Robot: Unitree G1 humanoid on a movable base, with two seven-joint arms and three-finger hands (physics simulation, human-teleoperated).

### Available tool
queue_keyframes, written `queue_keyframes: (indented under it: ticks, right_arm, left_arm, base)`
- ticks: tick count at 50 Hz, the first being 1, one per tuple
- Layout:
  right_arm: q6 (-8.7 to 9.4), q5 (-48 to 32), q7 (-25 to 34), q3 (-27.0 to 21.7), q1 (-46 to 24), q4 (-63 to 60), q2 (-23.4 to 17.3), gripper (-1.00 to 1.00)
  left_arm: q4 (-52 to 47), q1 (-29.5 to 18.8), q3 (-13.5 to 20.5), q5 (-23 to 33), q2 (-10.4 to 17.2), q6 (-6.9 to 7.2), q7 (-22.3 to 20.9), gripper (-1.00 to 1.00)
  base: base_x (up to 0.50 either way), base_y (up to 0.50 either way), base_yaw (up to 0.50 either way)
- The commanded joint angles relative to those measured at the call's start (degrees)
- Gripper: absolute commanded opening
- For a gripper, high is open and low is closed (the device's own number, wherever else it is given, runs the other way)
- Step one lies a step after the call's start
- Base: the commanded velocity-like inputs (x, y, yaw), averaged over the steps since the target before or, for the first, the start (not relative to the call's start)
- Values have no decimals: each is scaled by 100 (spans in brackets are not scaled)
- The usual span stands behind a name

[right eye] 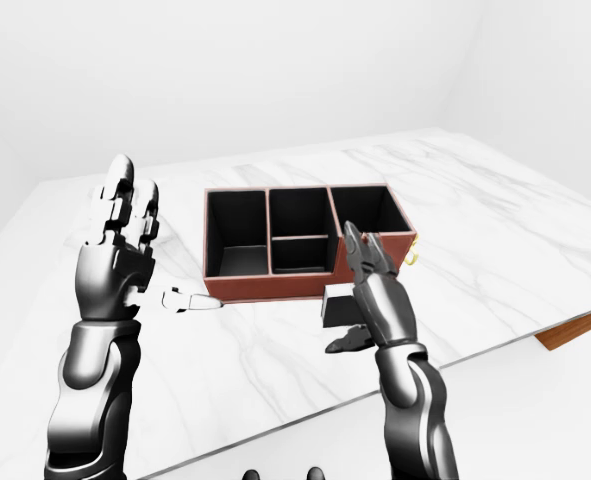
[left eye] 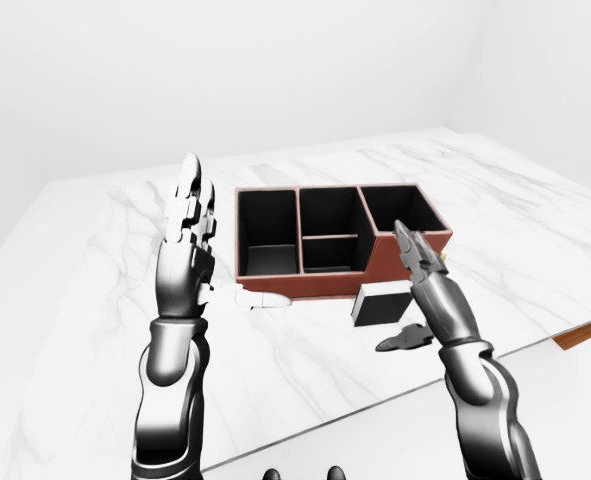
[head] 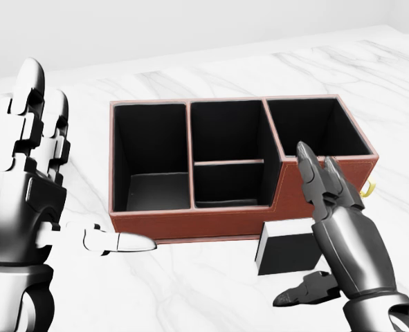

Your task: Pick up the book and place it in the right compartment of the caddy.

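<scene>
The brown caddy (head: 211,225) with black compartments stands on the white marble table (head: 190,290); its right compartment (head: 315,128) holds nothing. A small black book (head: 287,249) with a pale top lies on the table against the caddy's near wall, below that compartment. My right hand (head: 308,235) is open just right of the book, fingers (head: 322,180) pointing up over the caddy wall and thumb (head: 304,292) low on the table side. Left of the caddy my left hand (head: 86,166) is open and raised, its thumb (head: 121,242) reaching towards the caddy's lower left corner.
A yellow ring handle (head: 369,187) sticks out of the caddy's right side. The table edge (left eye: 395,400) runs across the bottom of the left-eye view, and a brown wooden piece (left eye: 585,330) lies beyond it at the right. White walls stand behind.
</scene>
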Motion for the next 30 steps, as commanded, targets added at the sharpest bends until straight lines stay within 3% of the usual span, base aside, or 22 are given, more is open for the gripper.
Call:
queue_keyframes:
  ticks: [1,6,18,22,30]
  right_arm:
    - [-390,-1861,386,-110,430,103,14,100]
    - [-674,-2477,486,-63,536,205,26,100]
    - [-830,-3047,456,49,427,628,4,100]
    - [-769,-3177,490,97,254,846,2,100]
    - [-811,-3308,440,111,137,1182,-83,100]
  left_arm:
    - [23,42,28,-32,5,0,-7,100]
    - [11,50,44,-50,10,0,-4,100]
    - [70,49,60,-67,15,0,9,100]
    - [78,39,65,-75,18,0,13,100]
    - [116,9,75,-80,25,0,12,100]
  base:
    - [0,0,0]
    - [0,0,0]
    - [0,0,0]
    - [0,0,0]
    - [0,0,0]
